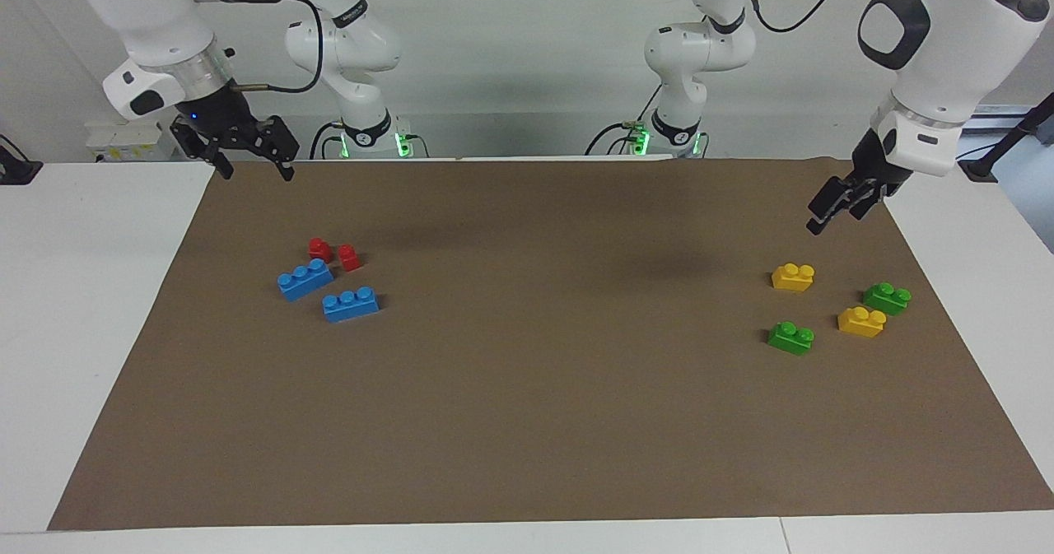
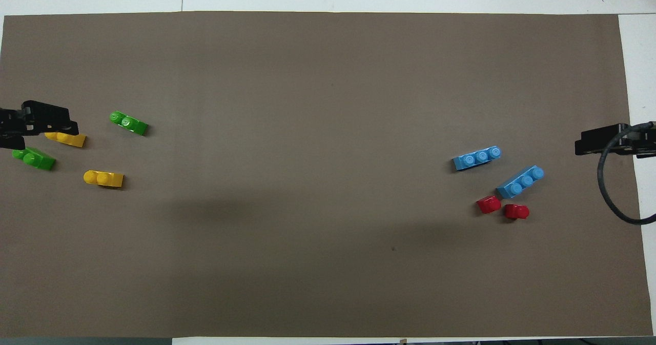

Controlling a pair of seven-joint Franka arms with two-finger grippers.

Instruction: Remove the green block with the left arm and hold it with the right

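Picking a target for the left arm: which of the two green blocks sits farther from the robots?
The green block beside no edge, out toward the table's middle. The other green block lies nearer the robots, next to a yellow block.

Both views are evenly and brightly lit from above, with no glare on the brown mat (image 1: pixel 527 422). Soft, diffuse shadows of the arms lie on the mat: in the facing view one smudge at 9 o'clock of the centre and another toward 3 o'clock; in the overhead view, broad dim patches toward 6 o'clock. The bricks cast short, soft-edged shadows. Focus is sharp throughout, and edges stay nearly straight.
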